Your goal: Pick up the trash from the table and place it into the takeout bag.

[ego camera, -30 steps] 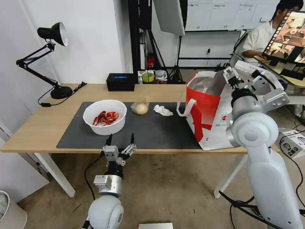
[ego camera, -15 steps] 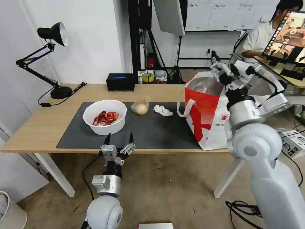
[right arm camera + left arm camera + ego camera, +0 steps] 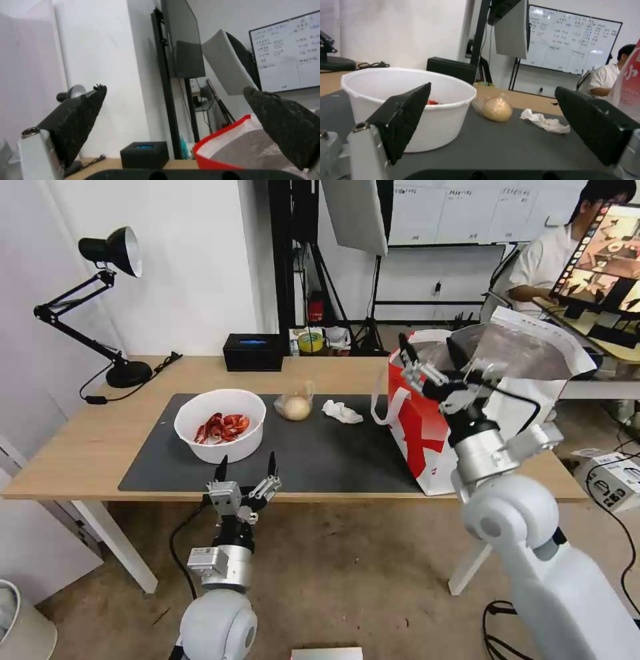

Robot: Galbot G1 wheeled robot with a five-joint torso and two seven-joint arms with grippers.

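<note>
Right claw (image 3: 430,363) sits spread and empty at the takeout bag (image 3: 427,433) rim, on the side facing the white bowl (image 3: 220,425). Left claw (image 3: 243,468), fingers apart w/ nothing held, hangs at the tabletop (image 3: 87,447) edge just in front of the bowl. Bun bag (image 3: 294,405) and tissue (image 3: 342,411) lie btwn bowl and takeout bag. Tissue's closest: come straight down, pinch the crumple's peak, lift clear of the bag rim before release.
</note>
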